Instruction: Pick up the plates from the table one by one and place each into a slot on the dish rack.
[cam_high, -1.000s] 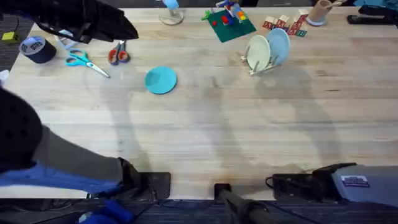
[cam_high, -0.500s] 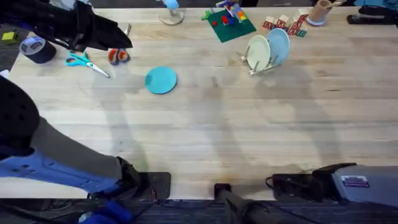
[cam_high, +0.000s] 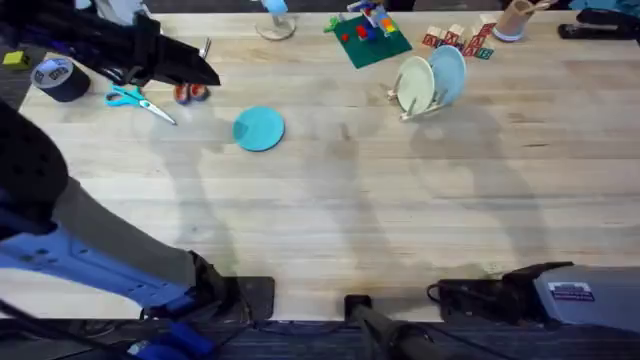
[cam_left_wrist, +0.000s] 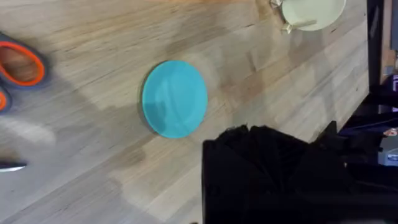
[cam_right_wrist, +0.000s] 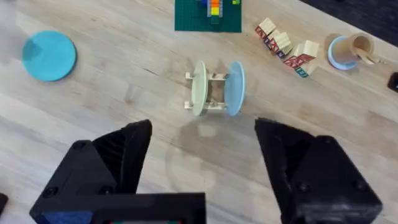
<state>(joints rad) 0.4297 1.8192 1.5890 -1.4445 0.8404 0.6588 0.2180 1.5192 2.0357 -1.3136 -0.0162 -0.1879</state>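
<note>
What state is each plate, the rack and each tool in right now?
Round teal plastic plate: flat on the light wooden table, untouched.
Pale creamy yellow round plate: upright in the rack.
Light blue round plate: upright in the rack, behind the yellow one.
Small natural-wood dish rack: upright, holding two plates.
Left tool: above the orange-handled scissors, empty.
Right tool: open, empty.

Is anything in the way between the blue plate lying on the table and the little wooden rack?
Nothing visible is. The blue plate lies flat, and only bare table stretches from it to the rack, which already holds two upright plates.
</note>
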